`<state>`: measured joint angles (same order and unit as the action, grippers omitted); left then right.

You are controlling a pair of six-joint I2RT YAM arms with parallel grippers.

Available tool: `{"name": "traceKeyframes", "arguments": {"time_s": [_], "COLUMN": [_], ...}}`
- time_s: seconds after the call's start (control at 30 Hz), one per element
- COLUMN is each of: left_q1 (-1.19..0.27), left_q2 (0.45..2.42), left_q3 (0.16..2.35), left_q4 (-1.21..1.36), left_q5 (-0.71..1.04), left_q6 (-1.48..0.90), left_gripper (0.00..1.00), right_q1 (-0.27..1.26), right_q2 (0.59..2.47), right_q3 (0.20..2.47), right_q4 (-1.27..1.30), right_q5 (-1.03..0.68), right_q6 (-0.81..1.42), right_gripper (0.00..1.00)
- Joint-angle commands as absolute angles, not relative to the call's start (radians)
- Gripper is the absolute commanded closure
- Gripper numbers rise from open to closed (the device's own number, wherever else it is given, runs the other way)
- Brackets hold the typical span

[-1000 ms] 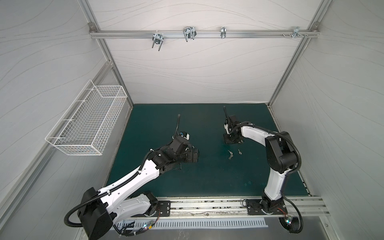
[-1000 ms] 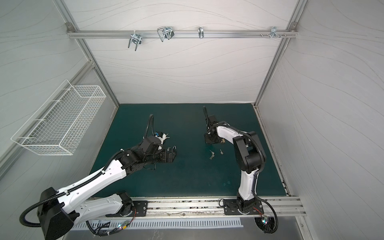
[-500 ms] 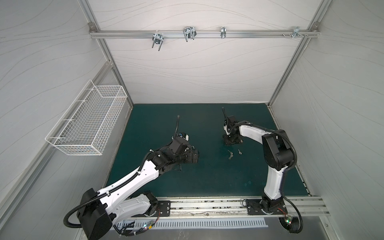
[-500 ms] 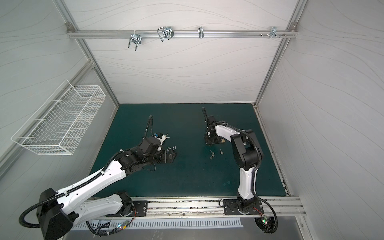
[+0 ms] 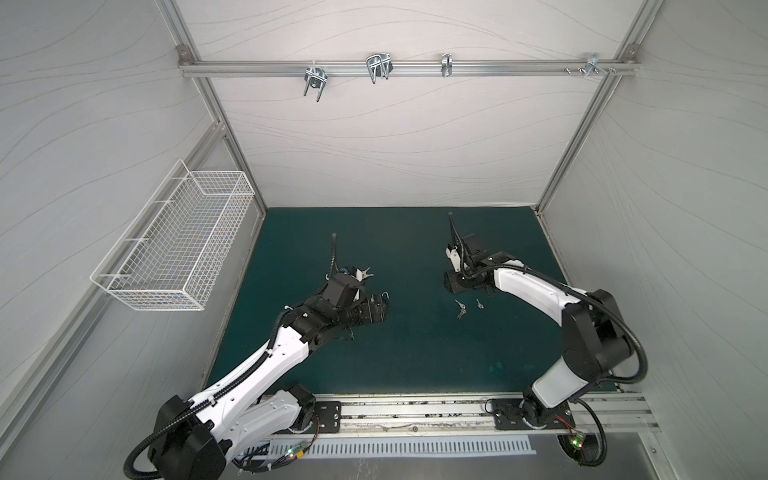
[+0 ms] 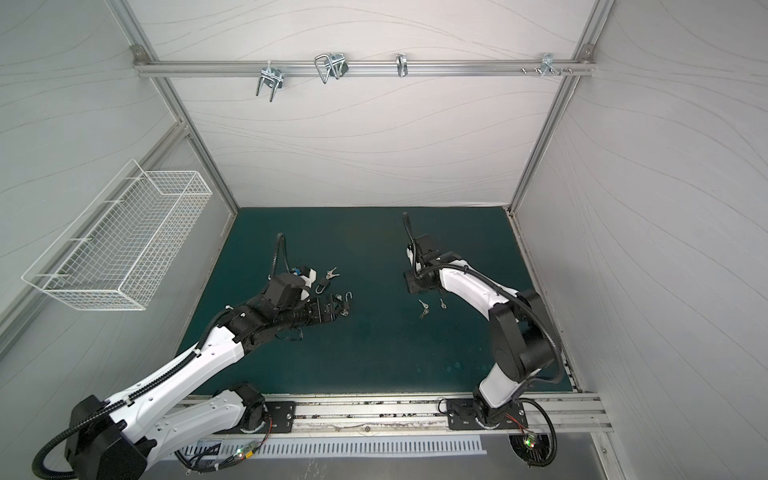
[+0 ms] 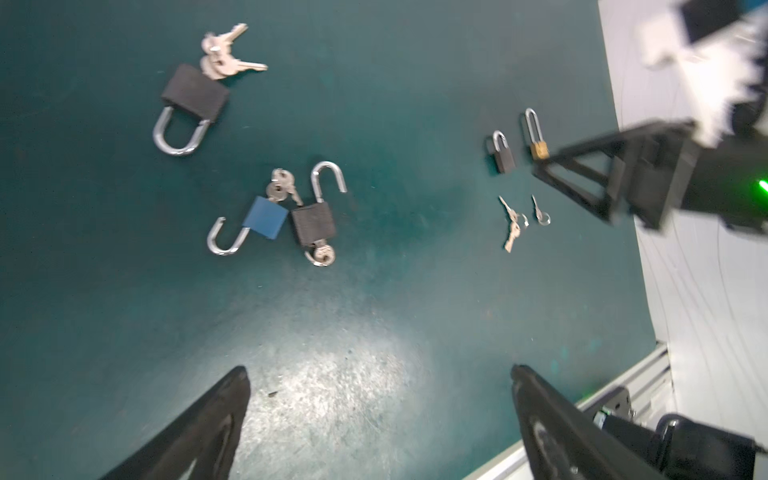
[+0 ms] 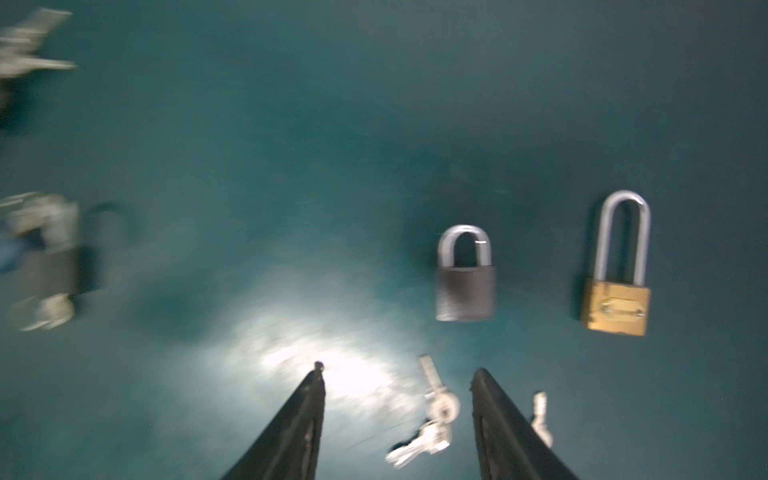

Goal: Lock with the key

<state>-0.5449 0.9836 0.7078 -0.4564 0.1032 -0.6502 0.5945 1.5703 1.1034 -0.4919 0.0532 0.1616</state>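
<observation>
While both arms reach over the green desk (image 5: pixel 415 365), neither claw grips anything.

**Right claw.** The right claw (image 8: pixel 398 370) is released, with its fingers (image 8: pixel 301 419) parted. It hangs over the right half of the desk, roughly midway between the far and near edges. Whether the fingertips touch the surface cannot be told.
- In the right wrist view, a key bundle (image 8: pixel 436 415) lies flat on the desk in the gap between the fingers, clamped by neither.
- A single key (image 8: pixel 540 419) lies just outside one finger.
- Beyond the fingertips lies a small black padlock (image 8: pixel 465 295).
- Beside it, but apart from it, lies a brass padlock (image 8: pixel 617 307) with a long shackle.
- Both shackles are seated in their bodies.
- In both top views the claw hides these two padlocks. The key bundle and single key show just on its near-edge side.

**Left claw.** The left claw (image 7: pixel 378 374) is spread wide and empty. It is held left of the desk's centre.
- In the left wrist view, a blue padlock (image 7: pixel 266 218) and a medium black padlock (image 7: pixel 313 224) lie just beside each other ahead of the fingertips.
- Both of these shackles are swung open.
- An inserted key (image 7: pixel 322 253) sits in the base of the medium black padlock.
- A second key set (image 7: pixel 282 189) rests against the blue body.
- Farther out, well apart from this pair, lies a large black padlock (image 7: pixel 195 97).
- A third key set (image 7: pixel 220 58) touches the base of the large black padlock. Its shackle is shut.

A white wire basket (image 5: pixel 178 241) hangs on the left wall, above the desk's left edge.
</observation>
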Motion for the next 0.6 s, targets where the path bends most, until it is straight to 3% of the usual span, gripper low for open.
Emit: {"name": "traceKeyframes", "arguments": {"time_s": [0.0,0.27,0.57], "left_q1": [-0.491,-0.305,-0.132], "left_q2": [0.957,0.903,0.808], "left_q3": [0.693,0.591,0.528], "left_q4": [-0.415,-0.356,-0.358], "left_q5": [0.139,0.267,0.388], "left_q6": [-0.698,-0.795,-0.840], "left_gripper": [0.01,0.02,0.02], "right_q1": [0.717,0.980,1.043], "right_q2": [1.551,1.715,1.931], "right_q3": [1.082,1.210,1.414], "right_q4": [-0.445,-0.474,-0.526], "right_q5": [0.063,0.154,0.203], "right_q6": [0.211,0.419,0.520], "right_gripper": [0.43,0.44,0.38]}}
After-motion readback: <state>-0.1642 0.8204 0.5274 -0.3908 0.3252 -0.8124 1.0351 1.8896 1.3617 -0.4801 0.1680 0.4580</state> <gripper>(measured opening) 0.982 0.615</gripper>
